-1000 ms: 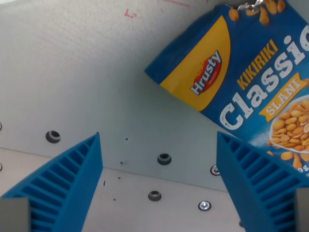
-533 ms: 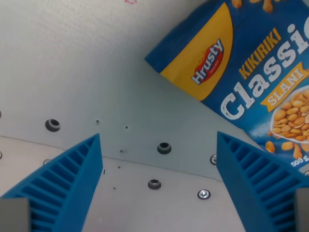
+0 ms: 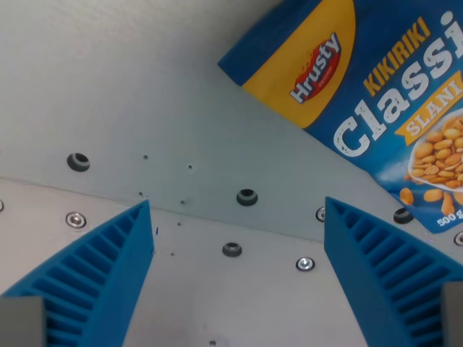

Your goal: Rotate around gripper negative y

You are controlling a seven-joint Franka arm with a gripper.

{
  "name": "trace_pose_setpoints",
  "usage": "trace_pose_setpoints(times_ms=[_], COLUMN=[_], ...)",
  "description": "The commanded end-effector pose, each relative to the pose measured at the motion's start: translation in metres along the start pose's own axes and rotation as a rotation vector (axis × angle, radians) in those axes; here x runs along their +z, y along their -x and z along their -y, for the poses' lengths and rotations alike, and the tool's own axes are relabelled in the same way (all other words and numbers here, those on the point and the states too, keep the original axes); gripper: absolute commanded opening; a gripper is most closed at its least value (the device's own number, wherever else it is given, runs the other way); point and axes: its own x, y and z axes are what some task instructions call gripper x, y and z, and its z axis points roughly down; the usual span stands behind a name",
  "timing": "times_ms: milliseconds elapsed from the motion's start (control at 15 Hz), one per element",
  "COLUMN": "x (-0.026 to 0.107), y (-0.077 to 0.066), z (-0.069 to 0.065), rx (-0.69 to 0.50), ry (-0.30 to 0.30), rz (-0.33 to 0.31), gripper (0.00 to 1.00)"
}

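My gripper (image 3: 237,217) is open and empty. Its two blue ribbed fingers stand wide apart at the bottom of the wrist view, one at the left (image 3: 94,282) and one at the right (image 3: 391,275). A blue and yellow bag of Hrusty Kikiriki Classic peanuts (image 3: 376,108) lies flat on the pale grey table at the upper right, beyond the fingertips and clear of them. Its right part runs out of the picture.
The pale grey table (image 3: 130,94) has a seam running across the picture, with several bolt holes (image 3: 247,196) and screw heads (image 3: 305,264) along it.
The whole scene has shifted upward in the picture, so the camera has tilted. More of the table below the seam shows now, and the bag sits higher in the picture. The fingers stay open.
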Motion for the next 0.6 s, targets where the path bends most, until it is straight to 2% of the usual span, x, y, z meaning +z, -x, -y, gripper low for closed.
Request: trace_pose_setpoints(times_ms=[67, 600], x=[-0.0069, -0.0069], y=[-0.0061, -0.0061], z=[-0.0006, -0.0006], rx=[0.016, 0.017], ry=[0.023, 0.022], rz=[0.251, 0.357], gripper=[1.00, 1.00])
